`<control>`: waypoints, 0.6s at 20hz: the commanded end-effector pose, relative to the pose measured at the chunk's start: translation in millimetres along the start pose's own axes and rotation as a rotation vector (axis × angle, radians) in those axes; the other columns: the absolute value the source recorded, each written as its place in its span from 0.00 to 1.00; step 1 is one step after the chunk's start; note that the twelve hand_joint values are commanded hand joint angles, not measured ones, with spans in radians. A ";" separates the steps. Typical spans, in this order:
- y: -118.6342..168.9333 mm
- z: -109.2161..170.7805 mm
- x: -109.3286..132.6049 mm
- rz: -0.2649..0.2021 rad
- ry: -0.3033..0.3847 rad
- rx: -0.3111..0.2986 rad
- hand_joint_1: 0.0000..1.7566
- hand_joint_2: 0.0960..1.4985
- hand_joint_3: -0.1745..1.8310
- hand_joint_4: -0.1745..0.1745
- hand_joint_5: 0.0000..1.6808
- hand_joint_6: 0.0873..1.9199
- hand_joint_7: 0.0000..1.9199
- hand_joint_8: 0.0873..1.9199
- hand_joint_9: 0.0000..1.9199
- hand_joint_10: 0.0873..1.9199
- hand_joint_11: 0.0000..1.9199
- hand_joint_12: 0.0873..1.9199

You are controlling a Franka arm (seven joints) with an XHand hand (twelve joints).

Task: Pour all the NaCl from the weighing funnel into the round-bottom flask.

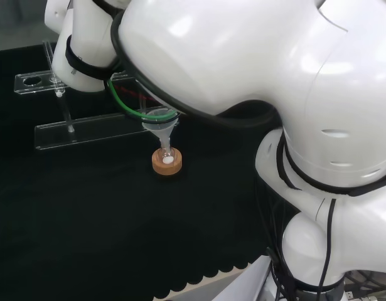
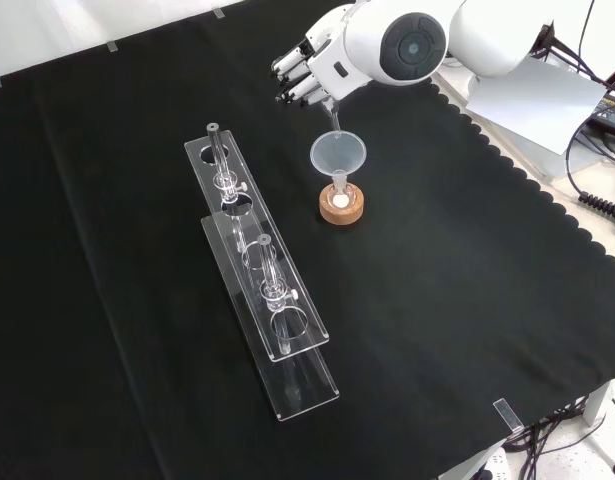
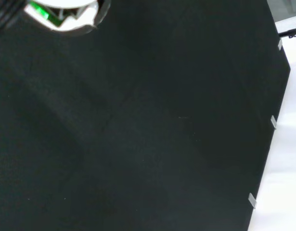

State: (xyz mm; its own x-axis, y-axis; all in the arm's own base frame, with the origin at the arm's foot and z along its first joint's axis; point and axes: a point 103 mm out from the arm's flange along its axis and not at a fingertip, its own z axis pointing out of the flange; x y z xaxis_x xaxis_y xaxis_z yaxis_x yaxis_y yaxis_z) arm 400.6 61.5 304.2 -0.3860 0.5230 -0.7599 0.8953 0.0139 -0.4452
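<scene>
Worktop (image 2: 467, 330): black cloth, scalloped along its near edge in the head view.

Round-bottom flask (image 2: 341, 199): small, clear, upright in a cork ring stand (image 2: 342, 211) near the middle of the cloth; white powder lies in its bulb. Head view shows the same flask (image 1: 167, 157) on the stand (image 1: 167, 164).

Clear funnel (image 2: 338, 155): seated upright in the flask neck, wide mouth upward.

Weighing funnel (image 2: 334, 113): thin clear piece, tilted, its lower tip just above the clear funnel's mouth in the front view; its contents cannot be made out.

Hand (image 2: 309, 72): black and white, above and left of the flask in the front view, fingers (image 2: 290, 68) curled and clenched round the weighing funnel's upper end.

Two-tier clear acrylic rack (image 2: 267, 300): left of the flask in the front view, well apart from it, its holes empty.
</scene>
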 end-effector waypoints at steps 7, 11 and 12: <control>-1.8 -4.1 -1.9 0.013 -0.035 0.020 0.63 0.37 0.48 1.00 0.72 0.42 0.21 0.30 0.41 0.22 0.25 0.63; -2.2 -4.2 -1.9 0.018 -0.039 0.027 0.63 0.37 0.48 1.00 0.72 0.42 0.21 0.30 0.40 0.22 0.25 0.63; -2.2 -4.2 -1.9 0.018 -0.038 0.027 0.63 0.37 0.48 1.00 0.72 0.42 0.21 0.30 0.40 0.22 0.25 0.63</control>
State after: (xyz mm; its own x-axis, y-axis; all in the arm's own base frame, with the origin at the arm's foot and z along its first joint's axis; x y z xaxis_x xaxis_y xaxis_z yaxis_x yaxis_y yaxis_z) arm 400.6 64.0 308.6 -0.3795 0.4904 -0.7845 0.8965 -0.0146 -0.4428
